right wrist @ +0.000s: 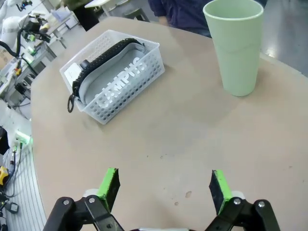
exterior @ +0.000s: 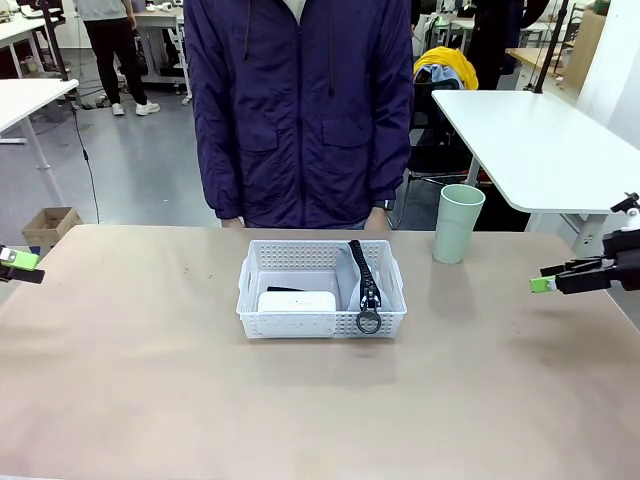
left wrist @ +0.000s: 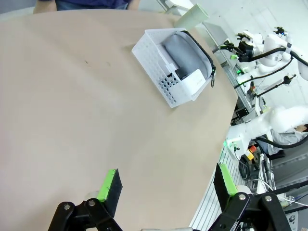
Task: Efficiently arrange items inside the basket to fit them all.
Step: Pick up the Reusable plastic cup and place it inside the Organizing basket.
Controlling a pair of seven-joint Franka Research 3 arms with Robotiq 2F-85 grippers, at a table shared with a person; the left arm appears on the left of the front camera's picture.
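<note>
On the desk (exterior: pixel 150 380) right of the white lattice plastic basket (exterior: pixel 300 322), which holds a grey soft pouch (right wrist: pixel 113 79) and white rectangular box (exterior: pixel 297 301), stands the pale green cup (exterior: pixel 459 222), with left hand (left wrist: pixel 166 179) and right hand (right wrist: pixel 164 182) gaping empty; crowding could topple it.

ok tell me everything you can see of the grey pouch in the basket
The grey soft fabric pouch stands on edge inside the white perforated plastic basket, along the wall on the robot's right side, where white lettering reading CAMPUS shows through the lattice. A black zip strap runs along its top and ends in a dark ring hanging over the near rim. The white rectangular box lies beside it. Neither the left end effector nor the right end effector touches it.
</note>
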